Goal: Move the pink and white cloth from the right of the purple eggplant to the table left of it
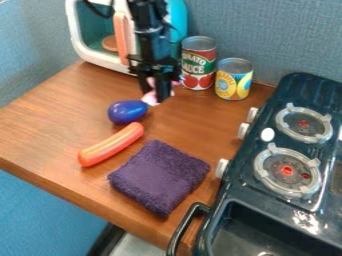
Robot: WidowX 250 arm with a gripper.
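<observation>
The black gripper hangs down over the back of the wooden counter, in front of the toy microwave. It is shut on a small pink and white object, parts of which show between and beside the fingers; the rest is hidden behind them. Just below and to the left lies a shiny dark blue, rounded toy. An orange-red toy sausage lies diagonally nearer the front, and a folded purple cloth rests to its right.
Behind and right of the gripper stand a tomato sauce can and a shorter yellow and blue can. The white and teal microwave is at the back left. A dark toy stove with knobs, burners and a handled basin occupies the right.
</observation>
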